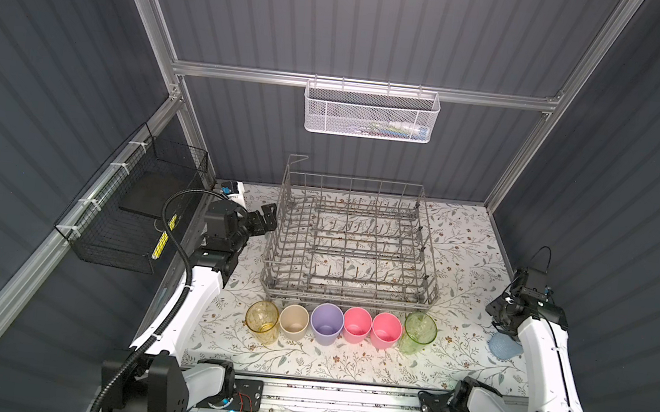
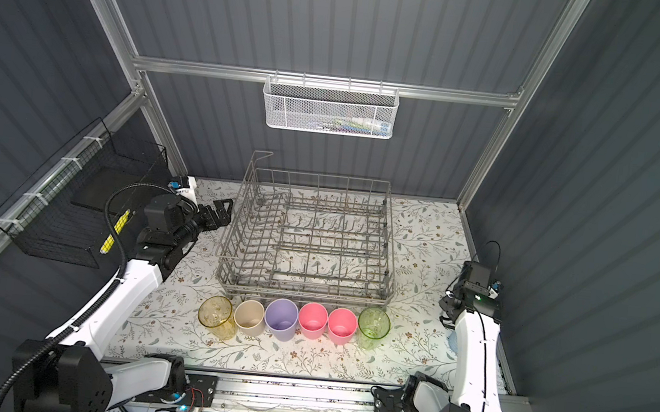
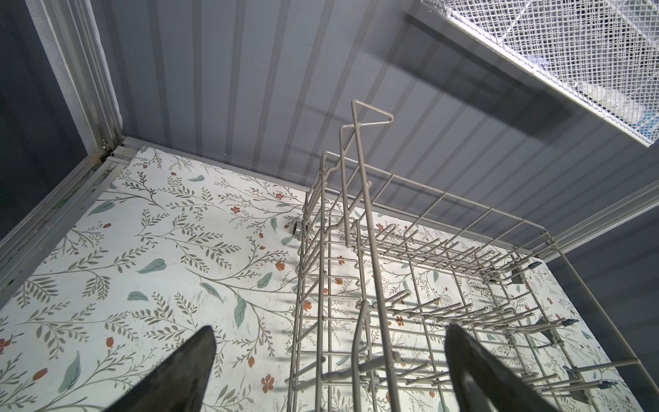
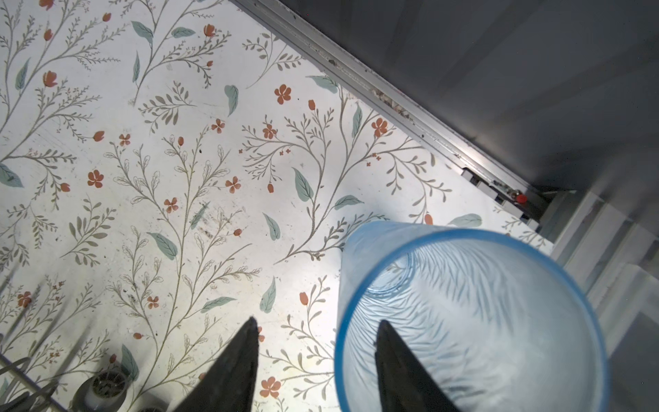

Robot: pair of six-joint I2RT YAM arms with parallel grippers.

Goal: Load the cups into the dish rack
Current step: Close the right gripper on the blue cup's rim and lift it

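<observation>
Straddling the rim of the blue-grey cup (image 4: 481, 303), your right gripper (image 4: 317, 319) has one finger inside the mouth and one outside. Its jaws are apart with the wall between them, not yet pinched as far as the wrist view shows. That cup sits alone at the right of the table (image 1: 462, 246), well apart from the others, so a rim pinch looks like the sensible way in. Your left gripper (image 1: 266, 217) hangs with jaws spread wide, holding nothing, just beside the far left corner of the dish rack (image 1: 348, 296), probably placed to steady it. The rack is empty. A row of six cups (image 1: 327, 323) waits along its near side, from the yellow cup (image 1: 262, 321) on the left to the green cup (image 1: 419, 331) on the right.
</observation>
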